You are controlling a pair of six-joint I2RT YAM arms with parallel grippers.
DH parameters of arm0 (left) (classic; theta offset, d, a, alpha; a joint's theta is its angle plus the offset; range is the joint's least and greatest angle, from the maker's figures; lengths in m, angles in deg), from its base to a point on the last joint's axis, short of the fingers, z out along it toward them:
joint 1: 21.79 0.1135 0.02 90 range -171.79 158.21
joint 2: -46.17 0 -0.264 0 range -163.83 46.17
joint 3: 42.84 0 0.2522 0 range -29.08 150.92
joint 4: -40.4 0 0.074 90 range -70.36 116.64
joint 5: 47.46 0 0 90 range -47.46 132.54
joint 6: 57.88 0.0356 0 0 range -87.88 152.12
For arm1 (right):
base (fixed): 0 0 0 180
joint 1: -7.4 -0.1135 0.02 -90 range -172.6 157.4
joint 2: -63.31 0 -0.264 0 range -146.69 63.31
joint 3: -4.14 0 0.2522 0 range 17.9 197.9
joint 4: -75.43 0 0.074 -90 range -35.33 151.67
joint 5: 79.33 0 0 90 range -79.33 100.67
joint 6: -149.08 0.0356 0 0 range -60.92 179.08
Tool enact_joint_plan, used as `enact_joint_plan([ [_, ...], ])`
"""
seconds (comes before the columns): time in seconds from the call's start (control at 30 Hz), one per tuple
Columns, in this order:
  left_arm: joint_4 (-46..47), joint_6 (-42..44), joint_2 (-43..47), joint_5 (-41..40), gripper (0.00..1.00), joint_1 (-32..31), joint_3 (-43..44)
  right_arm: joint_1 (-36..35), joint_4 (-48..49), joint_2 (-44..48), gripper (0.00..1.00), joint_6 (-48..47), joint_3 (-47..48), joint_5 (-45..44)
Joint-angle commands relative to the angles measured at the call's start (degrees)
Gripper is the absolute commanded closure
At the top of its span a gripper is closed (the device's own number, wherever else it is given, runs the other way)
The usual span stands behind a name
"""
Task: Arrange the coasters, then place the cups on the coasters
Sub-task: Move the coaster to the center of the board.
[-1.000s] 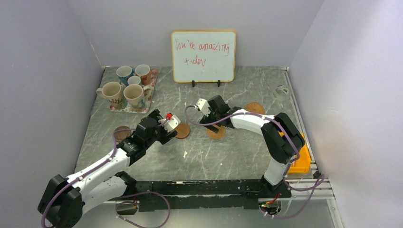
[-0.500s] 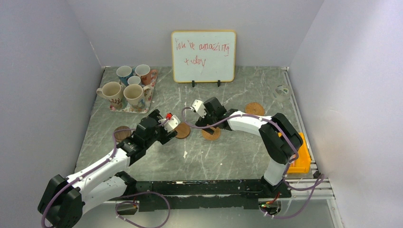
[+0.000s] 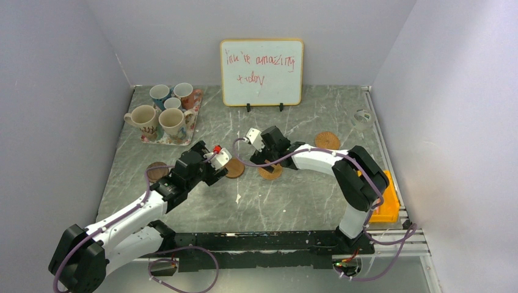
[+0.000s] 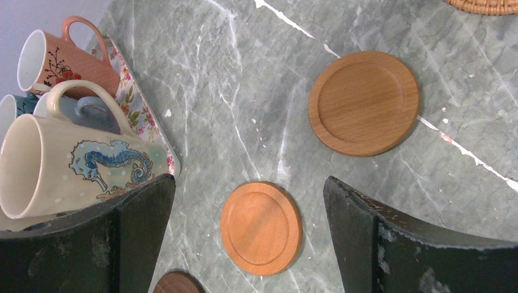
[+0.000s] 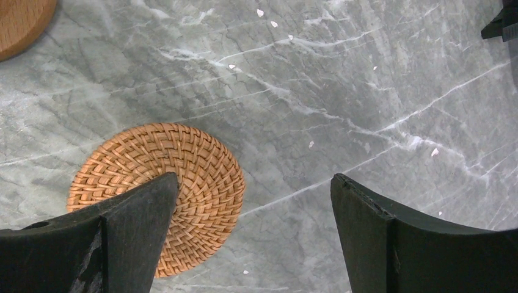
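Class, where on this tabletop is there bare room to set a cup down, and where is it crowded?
Barest: the near strip of table, between the coaster row and the arm bases. Also the back right, between whiteboard and lone wicker coaster. Crowded: the back-left tray of mugs, and the middle, where left gripper and right gripper hover.

The top camera sits above and behind my bases, facing the whiteboard (image 3: 261, 72) wall, far enough back to take in the whole counter (image 3: 305, 201). My left wrist camera looks down, close, between my left fingers (image 4: 421, 244) at the wooden coaster (image 4: 363, 102). My right wrist camera does likewise between my right fingers (image 5: 122, 238) at the woven coaster (image 5: 165, 189). Each wrist view catches an edge of the other's coaster, and the top view holds both.
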Motion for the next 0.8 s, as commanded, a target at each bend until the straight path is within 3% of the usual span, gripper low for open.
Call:
enact_joint_plan([
  [0.0,2.47,-0.26,0.21,0.36,0.04,0.22,-0.38,0.06,2.11,2.2,0.0,0.8,-0.89,-1.78],
  [0.77,2.13,-0.2,0.31,1.03,0.04,0.22,-0.38,1.33,1.06,4.68,0.0,-0.16,-1.51,-0.65],
])
